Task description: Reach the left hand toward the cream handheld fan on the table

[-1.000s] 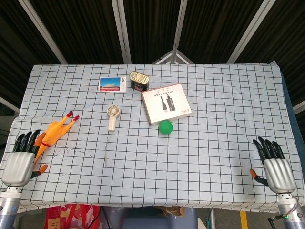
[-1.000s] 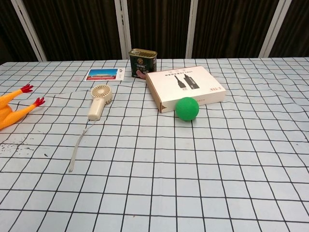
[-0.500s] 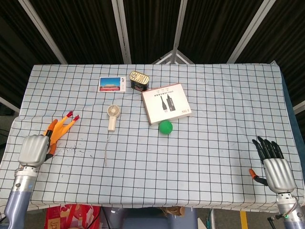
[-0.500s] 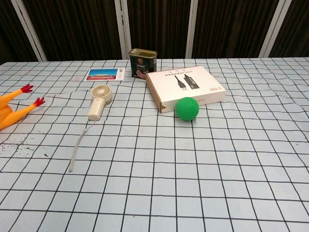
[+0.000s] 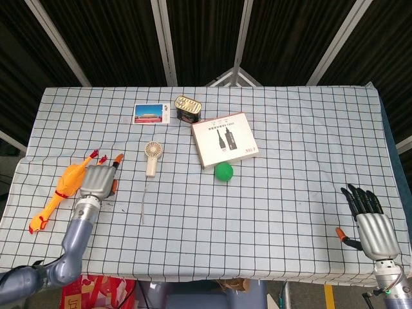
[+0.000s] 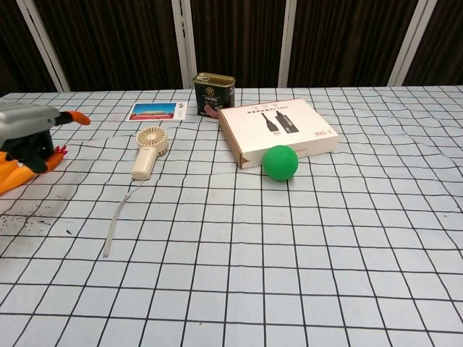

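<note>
One second of travel, and now finds the left robot hand well in from the near left corner of the tabletop, past the chicken and level with its red feet. Puts it near the fan but not touching, with a few grid squares of cloth between. Shows it empty, silver back uppermost, orange thumb tip aimed right at the fan, dark fingers bent under the palm; cannot tell from either view whether released or clenched. From the chest view, catches the same robot hand entering at the left edge, raised above the chicken's feet.

Leaves the fan where it lay a second ago: flat on the tabletop, left of centre, round head toward the far side, handle toward the near, pale strap trailing nearer. Suggests a reach mostly done, with a short move to the right and slightly farther left to go.

Keeps the right robot hand parked at the near right corner, unchanged, released, fingers spread, holding nothing.

By count: two robot hands, one fan, one strap, one chicken, one postcard, one can, one box, one green ball.
</note>
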